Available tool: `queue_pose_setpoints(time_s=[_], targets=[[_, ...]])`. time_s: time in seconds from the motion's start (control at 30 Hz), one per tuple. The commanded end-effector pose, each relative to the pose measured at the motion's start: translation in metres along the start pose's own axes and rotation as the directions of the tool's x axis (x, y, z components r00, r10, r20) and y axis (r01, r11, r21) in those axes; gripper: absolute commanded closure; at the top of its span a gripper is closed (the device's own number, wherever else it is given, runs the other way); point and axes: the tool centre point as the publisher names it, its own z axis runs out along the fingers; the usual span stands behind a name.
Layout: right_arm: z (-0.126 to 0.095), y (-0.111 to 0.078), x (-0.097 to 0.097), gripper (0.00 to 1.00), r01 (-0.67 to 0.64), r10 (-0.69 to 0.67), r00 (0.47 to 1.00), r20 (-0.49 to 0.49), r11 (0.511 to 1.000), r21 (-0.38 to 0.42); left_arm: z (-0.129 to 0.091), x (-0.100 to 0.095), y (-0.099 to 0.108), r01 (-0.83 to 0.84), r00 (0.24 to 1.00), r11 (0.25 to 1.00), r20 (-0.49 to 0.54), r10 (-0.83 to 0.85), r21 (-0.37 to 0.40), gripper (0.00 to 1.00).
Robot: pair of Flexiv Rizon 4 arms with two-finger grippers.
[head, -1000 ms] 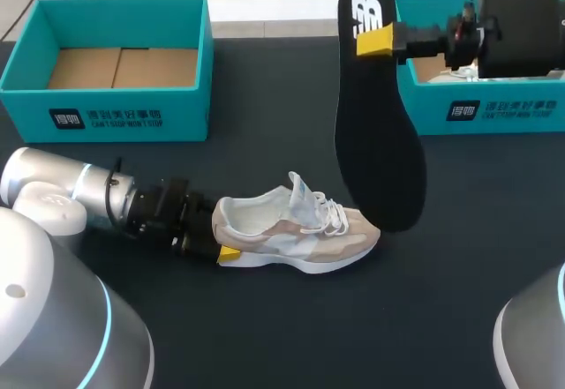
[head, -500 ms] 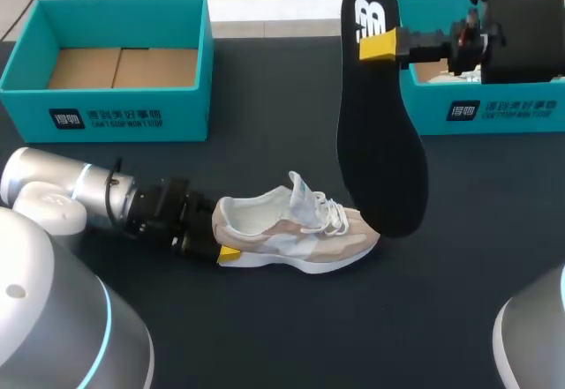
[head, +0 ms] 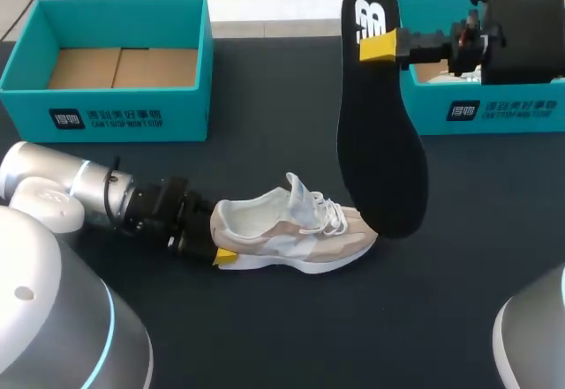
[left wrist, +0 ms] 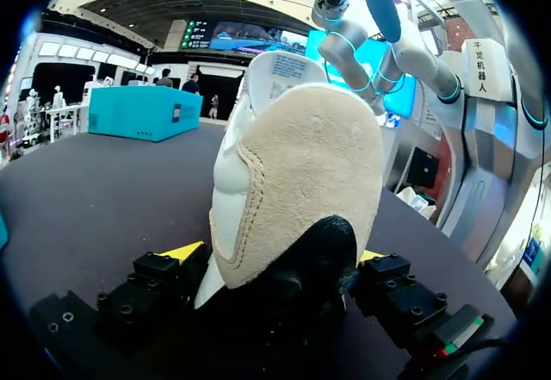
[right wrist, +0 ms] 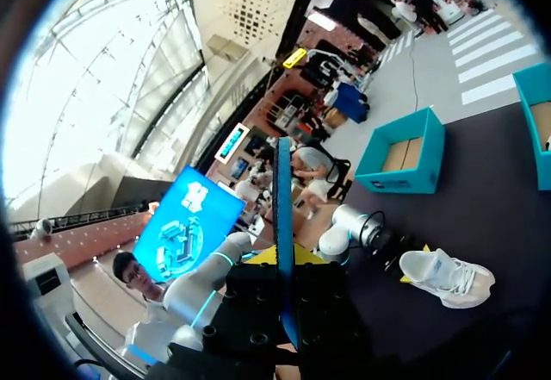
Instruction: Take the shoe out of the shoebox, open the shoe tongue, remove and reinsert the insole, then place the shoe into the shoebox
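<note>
A white and beige shoe (head: 296,230) lies on its sole on the black table (head: 265,336), toe to the right, tongue raised. My left gripper (head: 214,246) is at its heel (left wrist: 301,190), which sits between the open fingers (left wrist: 181,252). My right gripper (head: 380,43) is raised at the back right and shut on the heel end of the black insole (head: 380,142). The insole hangs down with its toe end just above the shoe's toe. In the right wrist view the insole (right wrist: 282,216) shows edge-on between the fingers, with the shoe (right wrist: 448,278) far below.
An open teal shoebox (head: 115,111) with a bare cardboard floor stands at the back left. A second teal shoebox (head: 494,111) stands at the back right, partly behind my right arm. The table's front half is bare black surface.
The left gripper's fingers have spread a little wider around the heel, and gripper and shoe have shifted slightly left. The insole drifted a touch to the right, then held still.
</note>
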Motion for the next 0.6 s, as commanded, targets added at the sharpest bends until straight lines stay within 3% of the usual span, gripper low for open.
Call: queue_pose_setpoints(time_s=[0.03,0.27,0.6], targets=[[0.003,0.001,0.000,1.00,-0.002,0.002,1.000,0.002,1.000,0.000,-0.014,0.011,-0.004,0.008,1.000,0.999,0.027,-0.007,-0.035,0.00],[0.003,0.001,0.000,1.00,-0.002,0.002,1.000,0.002,1.000,0.000,-0.031,0.015,-0.011,0.030,0.998,0.995,0.058,-0.024,-0.099,0.00],[0.003,0.001,0.000,1.00,-0.002,0.002,1.000,0.002,1.000,0.000,-0.038,0.014,-0.014,0.039,0.997,0.990,0.069,-0.030,-0.134,0.00]])
